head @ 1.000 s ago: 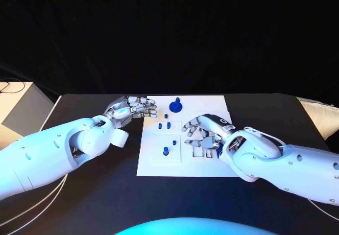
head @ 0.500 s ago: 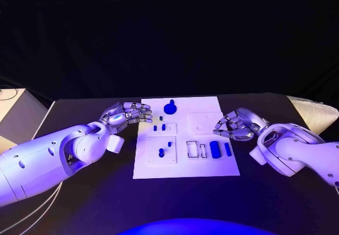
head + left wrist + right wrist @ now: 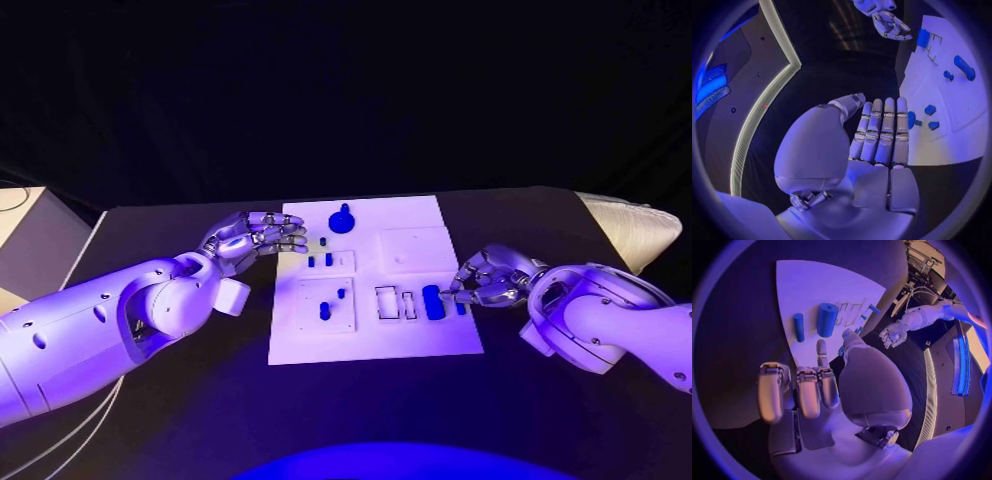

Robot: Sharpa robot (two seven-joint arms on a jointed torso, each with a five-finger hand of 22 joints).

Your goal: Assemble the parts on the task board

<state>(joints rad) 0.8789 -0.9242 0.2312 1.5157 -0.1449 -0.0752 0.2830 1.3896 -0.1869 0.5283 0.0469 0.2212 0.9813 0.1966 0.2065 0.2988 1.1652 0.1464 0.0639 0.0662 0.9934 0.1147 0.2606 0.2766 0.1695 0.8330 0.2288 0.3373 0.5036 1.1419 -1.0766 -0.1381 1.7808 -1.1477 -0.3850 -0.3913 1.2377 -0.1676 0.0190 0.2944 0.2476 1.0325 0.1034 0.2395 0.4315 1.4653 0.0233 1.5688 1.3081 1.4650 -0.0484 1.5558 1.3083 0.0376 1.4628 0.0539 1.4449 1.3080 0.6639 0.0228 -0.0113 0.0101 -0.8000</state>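
Since our right hand (image 3: 488, 279) hovers empty, fingers curled beside the blue cylinder (image 3: 434, 302), we should pinch it squarely — left hand (image 3: 257, 235) idle, fingers together.

No text, label, brand, number or sign can be read in any of the views. The task board (image 3: 411, 340) is plain white with no print that can be made out, and the blue parts (image 3: 434, 301) on it carry no marks. The white arms and silver hands show no legible lettering either.
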